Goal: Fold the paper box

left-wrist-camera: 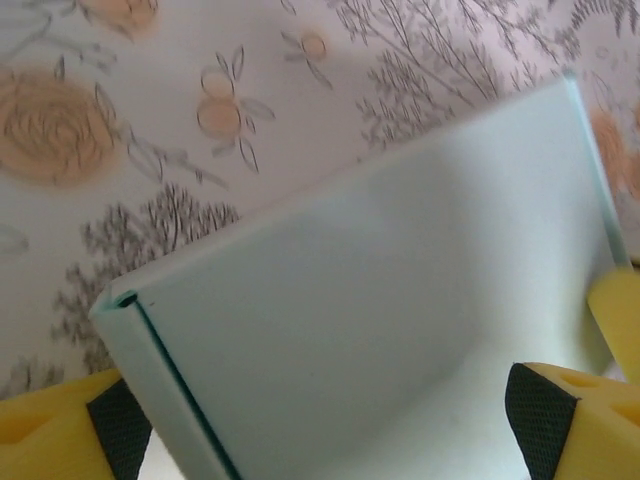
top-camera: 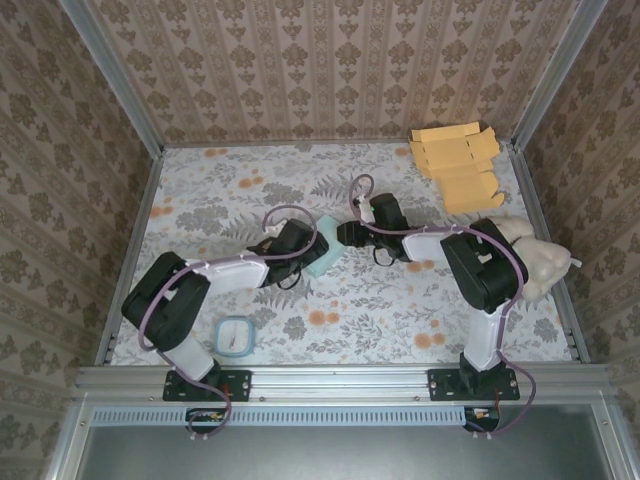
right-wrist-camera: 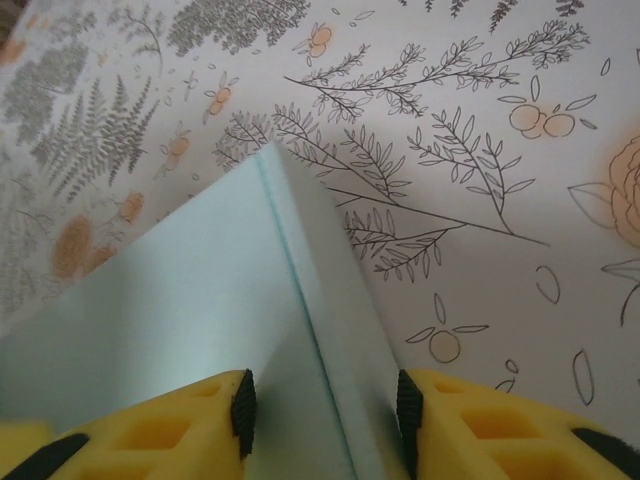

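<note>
Pale mint paper box (top-camera: 326, 258) lies mid-way across the floral table (top-camera: 400, 325).
Your left gripper (left-wrist-camera: 330, 440) gapes wide across its flat face; your right gripper (right-wrist-camera: 325, 410) brackets the folded edge, bite unclear. Likely light and easily creased: hold that stiffer edge.

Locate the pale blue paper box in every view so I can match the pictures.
Top external: the pale blue paper box lies near the centre of the picture.
Left wrist: it takes up the lower centre and right, with one corner at lower left.
Right wrist: it sits at lower left, its creased edge running up toward the middle.
Shared landmark: the floral tablecloth with orange blossoms, directly under the box.
</note>
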Robot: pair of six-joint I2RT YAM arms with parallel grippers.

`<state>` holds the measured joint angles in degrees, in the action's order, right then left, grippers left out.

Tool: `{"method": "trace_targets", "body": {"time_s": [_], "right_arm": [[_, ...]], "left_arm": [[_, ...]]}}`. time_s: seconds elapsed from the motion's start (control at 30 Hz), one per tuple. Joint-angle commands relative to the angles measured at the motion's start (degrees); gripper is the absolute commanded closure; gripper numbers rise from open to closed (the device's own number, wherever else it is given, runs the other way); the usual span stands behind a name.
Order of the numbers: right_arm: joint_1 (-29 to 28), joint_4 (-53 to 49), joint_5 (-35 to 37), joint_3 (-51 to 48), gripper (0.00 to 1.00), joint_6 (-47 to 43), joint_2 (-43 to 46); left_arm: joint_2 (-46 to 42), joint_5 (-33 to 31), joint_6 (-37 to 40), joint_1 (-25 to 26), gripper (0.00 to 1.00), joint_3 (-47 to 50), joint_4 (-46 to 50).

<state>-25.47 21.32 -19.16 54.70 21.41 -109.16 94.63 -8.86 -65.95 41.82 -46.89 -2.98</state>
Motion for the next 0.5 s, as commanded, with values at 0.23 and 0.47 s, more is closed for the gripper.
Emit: {"method": "trace_targets", "body": {"time_s": [0.23, 0.47], "right_arm": [[-4.3, 6.3, -0.3, -2.5, 0.59, 6.2, 4.8], [-7.3, 6.9, 3.6, 6.3, 0.58, 8.8, -1.4]], "left_arm": [[0.9, 7.1, 7.7, -7.7, 0.07, -7.6, -4.0], [3.1, 9.3, 11.6, -14.5, 0.06, -15.8, 4.8]]}}
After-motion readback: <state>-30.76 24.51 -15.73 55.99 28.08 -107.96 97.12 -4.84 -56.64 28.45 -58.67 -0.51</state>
